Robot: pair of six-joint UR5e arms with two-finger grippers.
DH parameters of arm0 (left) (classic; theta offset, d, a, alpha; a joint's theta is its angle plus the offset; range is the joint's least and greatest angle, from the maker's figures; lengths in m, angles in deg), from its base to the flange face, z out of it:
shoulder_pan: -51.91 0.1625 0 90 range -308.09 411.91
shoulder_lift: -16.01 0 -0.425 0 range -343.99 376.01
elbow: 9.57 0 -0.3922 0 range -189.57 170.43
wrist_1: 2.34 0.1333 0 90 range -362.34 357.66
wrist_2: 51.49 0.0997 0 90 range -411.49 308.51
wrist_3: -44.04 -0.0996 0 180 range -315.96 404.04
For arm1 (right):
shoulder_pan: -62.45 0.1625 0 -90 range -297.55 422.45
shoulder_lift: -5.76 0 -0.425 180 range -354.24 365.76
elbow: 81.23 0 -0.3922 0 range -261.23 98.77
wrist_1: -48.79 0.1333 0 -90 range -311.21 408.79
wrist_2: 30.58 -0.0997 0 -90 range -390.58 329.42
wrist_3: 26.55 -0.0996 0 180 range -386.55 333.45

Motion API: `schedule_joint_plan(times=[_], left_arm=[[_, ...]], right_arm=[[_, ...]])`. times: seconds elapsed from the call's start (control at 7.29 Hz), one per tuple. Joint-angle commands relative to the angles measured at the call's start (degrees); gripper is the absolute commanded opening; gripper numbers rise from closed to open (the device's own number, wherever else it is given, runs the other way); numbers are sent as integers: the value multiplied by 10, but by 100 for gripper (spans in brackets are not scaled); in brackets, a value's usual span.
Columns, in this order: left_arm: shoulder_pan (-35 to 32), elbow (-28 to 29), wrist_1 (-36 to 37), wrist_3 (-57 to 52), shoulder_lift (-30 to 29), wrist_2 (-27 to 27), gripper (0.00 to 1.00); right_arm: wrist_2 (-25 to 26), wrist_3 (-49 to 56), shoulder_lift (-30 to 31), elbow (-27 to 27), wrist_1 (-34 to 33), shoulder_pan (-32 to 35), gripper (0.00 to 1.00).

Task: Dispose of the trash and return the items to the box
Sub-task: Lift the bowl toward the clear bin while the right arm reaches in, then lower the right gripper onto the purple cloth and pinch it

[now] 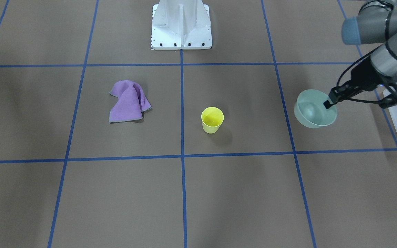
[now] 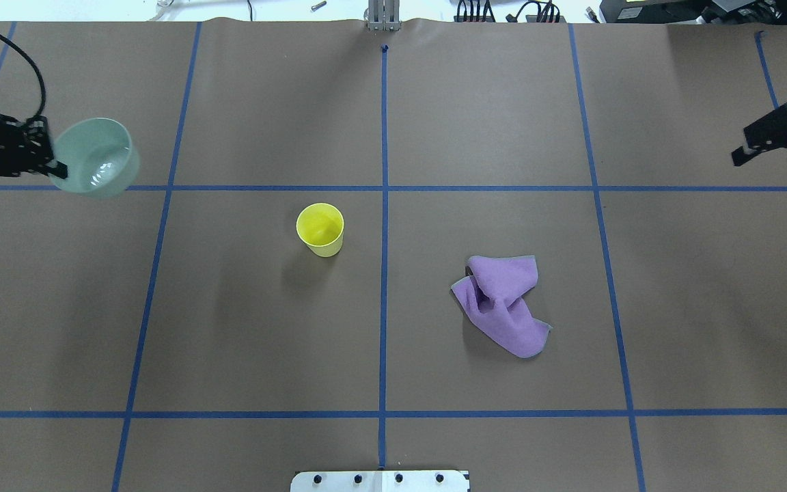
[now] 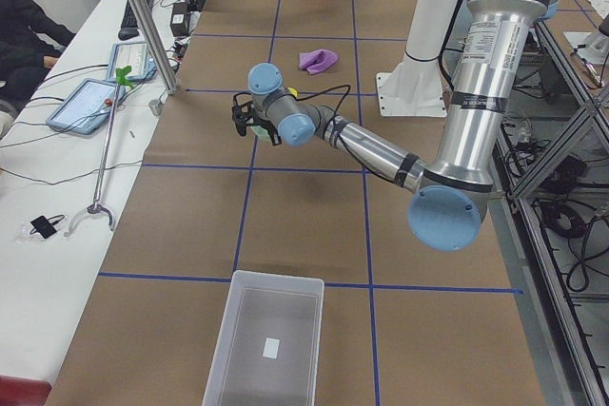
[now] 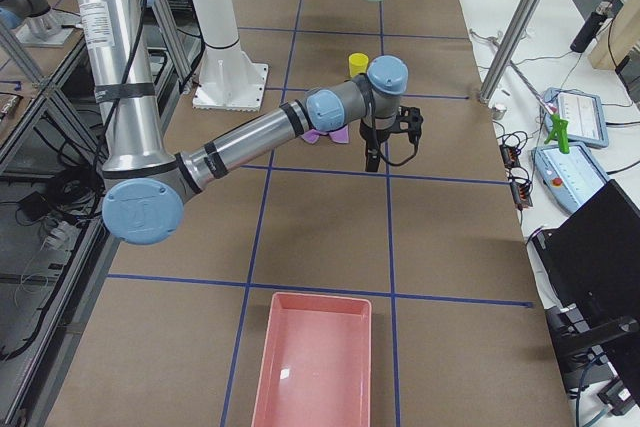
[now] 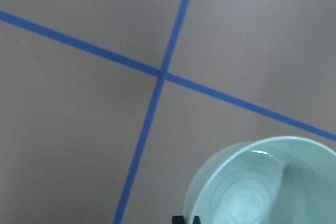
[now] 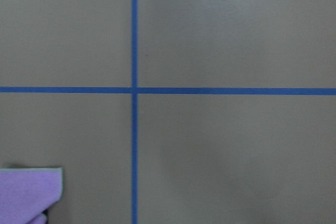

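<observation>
Translucent frosted-white rectangular plastic bin sits nearest on the worktop. Beyond, the left tool pinches a pale mint-green round plastic bowl by its rim, aloft; best carried level over the bin before release. Right tool spread.

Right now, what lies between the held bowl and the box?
Nothing: between the bowl and the box, the exterior left view shows only bare table crossed by blue tape.
</observation>
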Motion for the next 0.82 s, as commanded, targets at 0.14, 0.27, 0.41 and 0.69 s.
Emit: schedule_joint_plan(times=[0.14,0.27,0.41,0.69], left_arm=[[-170,55,47,-224,91,-4,0],[-225,93,48,-303,100,-4,0],[-307,171,48,-386,89,-33,0],[-339,229,46,-435,73,-49,0]], right_arm=[[80,-113,-100,5,3,-142,100],[111,-142,-105,3,32,-174,100],[157,-192,-105,-5,82,-219,100],[233,-262,-108,-30,127,-315,100]])
